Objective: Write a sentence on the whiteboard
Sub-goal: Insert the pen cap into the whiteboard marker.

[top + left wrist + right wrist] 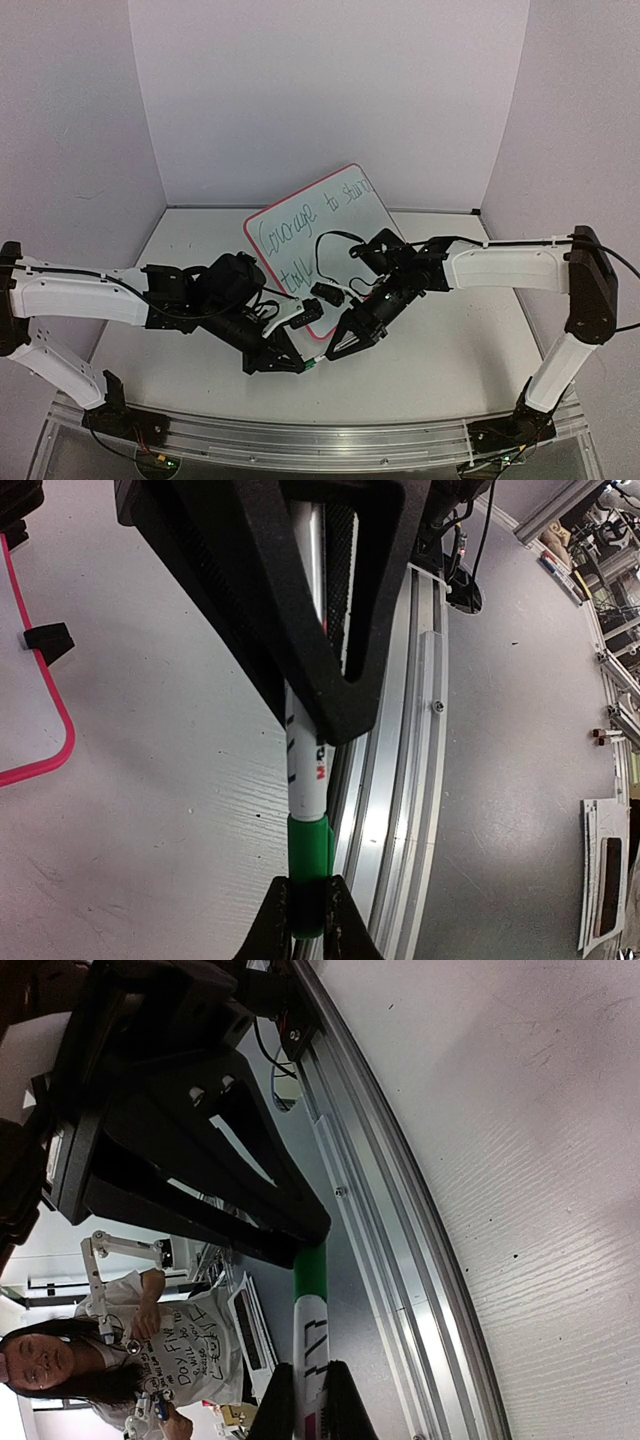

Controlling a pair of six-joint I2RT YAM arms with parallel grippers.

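Green plastic is what the left gripper [291, 362] has: low in the centre of the overhead view its fingers are pinched tight on the cap [308, 852] of the marker [305, 770]. Just right of it, the right gripper [341, 348] is clamped as tightly on the white barrel, so the pen bridges the two, nose to nose.

The sentence [300, 228] is already on the whiteboard [365, 218], which stands in mid-frame just behind the wrists. We therefore judge the step to be seating the cap, though we cannot tell whether it is fully home. We would keep cap and barrel on one line and push straight along it, since any angle between the wrists could bend the pen or slip a grip.

At the left edge of the left wrist view, the board's pink frame and a black clip foot [48, 638] sit together. The aluminium rail [400, 780] runs beneath the pen, so we should not dip.
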